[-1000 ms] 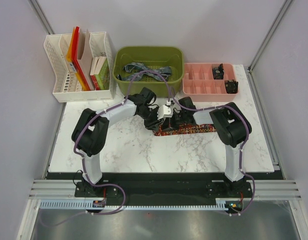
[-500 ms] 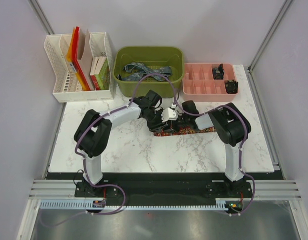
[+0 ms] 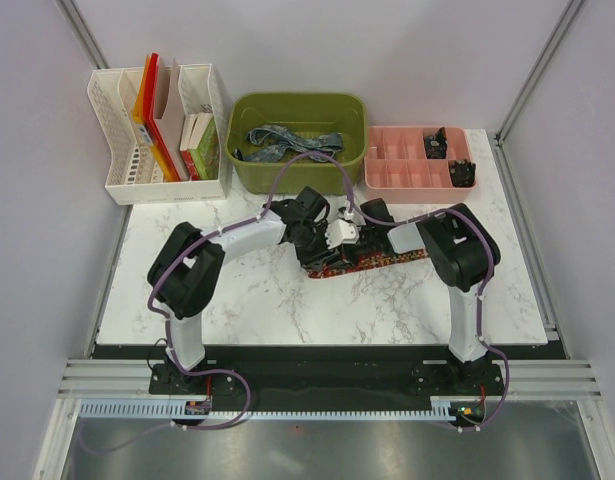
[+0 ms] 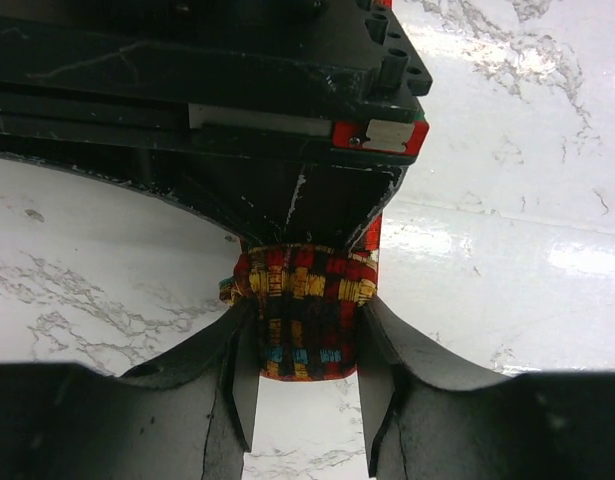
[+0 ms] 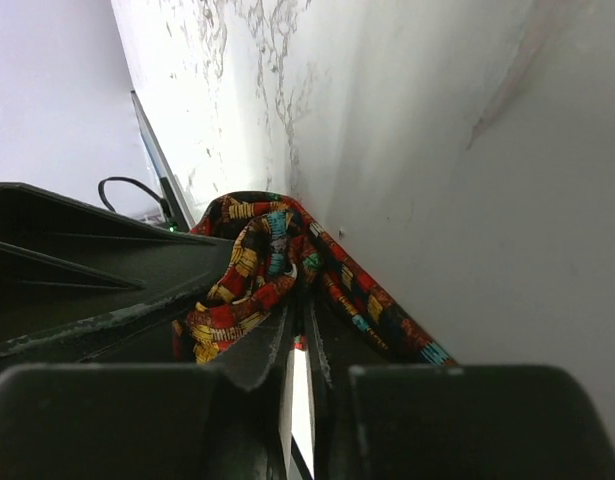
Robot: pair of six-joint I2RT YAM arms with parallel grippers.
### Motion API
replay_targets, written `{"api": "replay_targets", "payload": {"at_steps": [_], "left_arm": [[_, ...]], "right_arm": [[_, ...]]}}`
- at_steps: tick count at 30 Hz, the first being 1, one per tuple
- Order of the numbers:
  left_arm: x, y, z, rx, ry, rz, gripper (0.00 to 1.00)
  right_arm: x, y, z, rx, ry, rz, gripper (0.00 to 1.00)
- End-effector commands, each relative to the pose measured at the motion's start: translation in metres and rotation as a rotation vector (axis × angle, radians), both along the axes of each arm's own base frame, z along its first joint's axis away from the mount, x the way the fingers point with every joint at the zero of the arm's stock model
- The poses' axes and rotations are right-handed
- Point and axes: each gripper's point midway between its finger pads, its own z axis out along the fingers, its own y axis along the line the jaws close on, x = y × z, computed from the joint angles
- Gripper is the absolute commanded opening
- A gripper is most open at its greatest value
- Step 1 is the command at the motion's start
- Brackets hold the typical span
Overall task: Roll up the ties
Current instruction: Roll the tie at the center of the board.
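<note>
Since a second ago we see the left arm shift only a little, and the red tie (image 3: 382,260) lies about as long as before on the bench (image 3: 237,290). From the left wrist, the left tool (image 4: 307,330) clasps its rolled end, half spread. From the right wrist, the right tool (image 5: 299,325), jaws barely parted, touches bunched folds; whether it grips them we cannot tell.

Both arms rise from their bases at the near edge, bend at the elbow and reach inward, so the two wrists meet over the middle of the counter. The left hand (image 4: 305,330) points down with its fingers parted and pressed against either side of the rolled end of the red patterned tie (image 4: 302,300). The right hand (image 5: 299,300) lies low and close against it, fingers nearly together with only a thin slit between them. Whether they pinch the cloth I cannot tell.
</note>
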Motion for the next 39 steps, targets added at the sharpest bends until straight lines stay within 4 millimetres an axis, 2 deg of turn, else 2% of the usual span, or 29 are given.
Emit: {"api": "replay_targets", "payload": {"at_steps": [1, 7, 14, 20, 26, 32, 39], "left_arm": [[-0.045, 0.004, -0.050, 0.097, 0.150, -0.014, 0.40], [-0.049, 0.020, -0.059, 0.152, 0.128, -0.048, 0.38], [-0.047, 0.028, -0.065, 0.185, 0.109, -0.077, 0.37], [-0.042, 0.027, -0.067, 0.191, 0.093, -0.091, 0.37], [-0.028, 0.026, -0.063, 0.192, 0.065, -0.098, 0.37], [-0.034, 0.026, -0.061, 0.179, 0.081, -0.130, 0.38], [-0.034, 0.025, -0.061, 0.163, 0.084, -0.169, 0.40]], "right_arm": [[0.000, 0.002, 0.000, -0.055, -0.092, 0.058, 0.17], [0.010, -0.003, 0.013, -0.061, -0.124, 0.056, 0.26], [0.019, -0.014, 0.023, -0.062, -0.139, 0.037, 0.44], [0.018, -0.027, 0.032, -0.068, -0.126, 0.023, 0.47], [0.025, -0.043, 0.039, -0.055, -0.111, -0.018, 0.55], [0.025, -0.039, 0.051, -0.015, -0.123, -0.023, 0.54], [0.021, -0.029, 0.054, 0.041, -0.104, -0.049, 0.54]]}}
